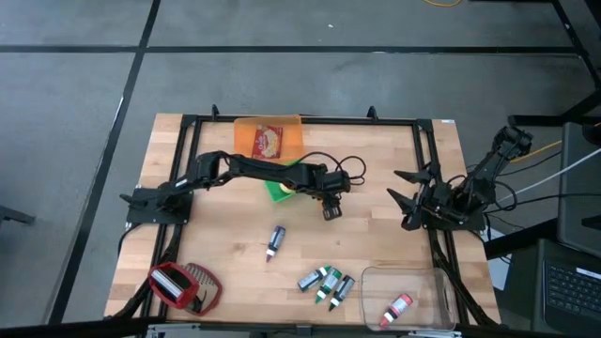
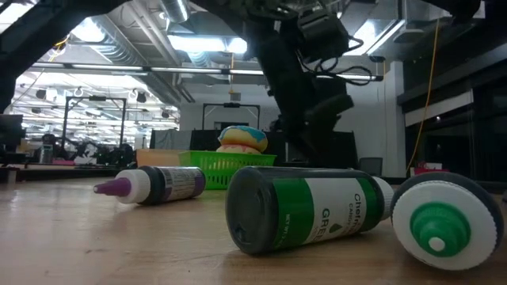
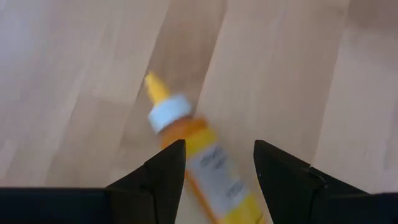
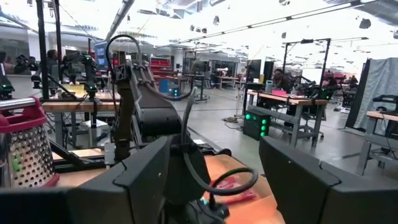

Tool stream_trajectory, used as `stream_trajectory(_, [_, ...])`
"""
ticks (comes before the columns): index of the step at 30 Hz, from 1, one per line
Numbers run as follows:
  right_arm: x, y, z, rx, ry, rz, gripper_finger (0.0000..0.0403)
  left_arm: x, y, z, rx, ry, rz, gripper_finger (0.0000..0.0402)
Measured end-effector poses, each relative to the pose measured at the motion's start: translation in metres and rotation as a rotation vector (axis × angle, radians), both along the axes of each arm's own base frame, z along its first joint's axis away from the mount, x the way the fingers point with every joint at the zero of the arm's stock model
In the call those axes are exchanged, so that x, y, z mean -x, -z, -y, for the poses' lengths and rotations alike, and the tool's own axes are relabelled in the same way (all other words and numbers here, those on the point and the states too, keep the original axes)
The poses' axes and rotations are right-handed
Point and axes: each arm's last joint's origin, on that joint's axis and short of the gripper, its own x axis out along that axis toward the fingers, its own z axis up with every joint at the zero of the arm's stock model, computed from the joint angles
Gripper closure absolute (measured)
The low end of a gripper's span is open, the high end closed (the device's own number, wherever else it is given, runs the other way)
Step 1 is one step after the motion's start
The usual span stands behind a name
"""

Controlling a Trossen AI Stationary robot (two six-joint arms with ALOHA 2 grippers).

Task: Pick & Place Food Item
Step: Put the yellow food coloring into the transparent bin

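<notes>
A yellow squeeze bottle (image 3: 208, 158) with a white collar and a yellow tip lies on its side on the wooden table. My left gripper (image 3: 217, 149) hangs over it, open, one finger on either side of the bottle's body; the fingers point steeply down. In the high view this gripper (image 1: 331, 210) is at the table's middle and hides the bottle. My right gripper (image 1: 399, 188) waits open at the table's right edge, raised and roughly level; in its own view (image 4: 214, 155) nothing is between its fingers.
A green basket (image 1: 277, 191) sits just left of my left gripper, an orange tray (image 1: 246, 134) with a food packet at the far edge. A purple-tipped bottle (image 1: 274, 242), several green bottles (image 1: 327, 284), a clear bin (image 1: 418, 274) and a red grater (image 1: 183, 286) lie nearer.
</notes>
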Motion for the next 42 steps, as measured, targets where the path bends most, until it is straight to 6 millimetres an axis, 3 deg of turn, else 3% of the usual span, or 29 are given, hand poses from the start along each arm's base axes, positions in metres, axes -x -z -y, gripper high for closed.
stream_trajectory(8, [0.000,0.000,0.000,-0.003,-0.010,0.006,0.0151,-0.005,0.027,-0.008,0.016,-0.058,-0.025,0.0217])
stream_trajectory(17, [0.000,0.000,-0.001,0.001,-0.033,0.015,0.0151,-0.004,0.033,-0.014,0.001,-0.042,-0.056,0.0221])
stream_trajectory(25, [0.000,0.000,-0.001,0.004,-0.032,0.014,0.0151,-0.005,0.030,-0.005,-0.046,0.056,-0.066,0.0309])
stream_trajectory(31, [0.000,-0.001,-0.002,0.019,-0.052,0.019,0.0151,-0.010,0.028,0.007,-0.012,0.165,-0.009,0.0313])
stream_trajectory(35, [0.001,-0.003,0.000,0.033,-0.039,0.025,0.0151,-0.013,0.012,0.018,0.001,0.232,0.058,0.0313])
stream_trajectory(42, [0.010,-0.002,-0.012,0.083,-0.158,0.012,0.0151,-0.004,-0.043,0.036,-0.042,0.341,0.175,0.0315])
